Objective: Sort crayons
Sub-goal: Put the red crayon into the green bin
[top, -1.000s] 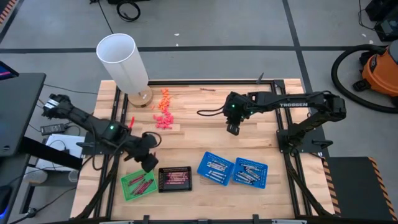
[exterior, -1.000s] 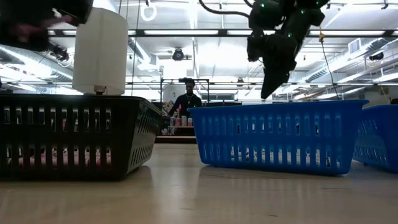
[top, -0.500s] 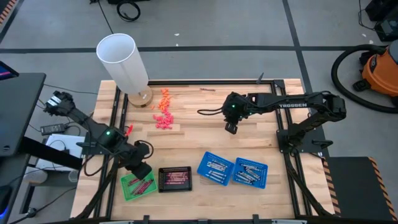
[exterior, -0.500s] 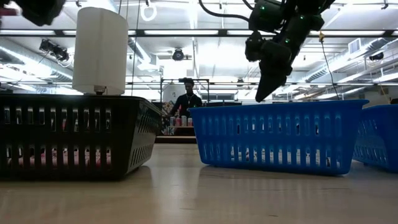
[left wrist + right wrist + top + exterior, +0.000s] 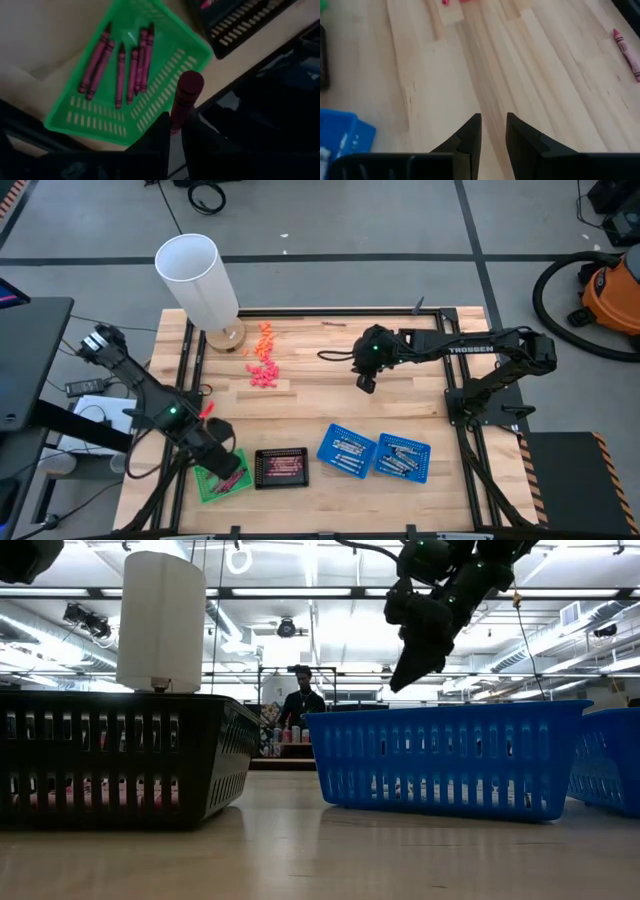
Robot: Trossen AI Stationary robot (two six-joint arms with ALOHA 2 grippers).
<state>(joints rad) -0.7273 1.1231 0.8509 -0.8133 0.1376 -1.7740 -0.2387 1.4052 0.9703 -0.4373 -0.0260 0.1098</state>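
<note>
My left gripper (image 5: 226,464) is above the green basket (image 5: 222,477) at the table's near left and is shut on a dark red crayon (image 5: 183,100). Several magenta crayons (image 5: 120,65) lie flat in that basket. My right gripper (image 5: 365,383) hangs above the bare table middle, empty, with a narrow gap between its fingers (image 5: 470,131). It also shows in the low view (image 5: 405,675). One loose magenta crayon (image 5: 626,46) lies flat on the table near the far edge (image 5: 334,324). My left gripper pinches the dark red crayon between its two fingers at one end (image 5: 175,124). The rest of the crayon sticks out past the fingertips, along the fingers. The fingers point down at a slant. The crayon is lifted clear, above the green basket's rim (image 5: 165,107).
A black basket (image 5: 281,467) stands right of the green one. Two blue baskets (image 5: 347,450) (image 5: 402,457) hold pale crayons. A heap of orange-pink pieces (image 5: 264,360) and a tall white cylinder (image 5: 200,280) are at the far left. A person (image 5: 300,700) stands in the room behind.
My left gripper has gone toward the table's near edge and a little left with the dark red crayon, from beside the baskets to above the green basket. My right gripper has drifted a little toward the table's left.
</note>
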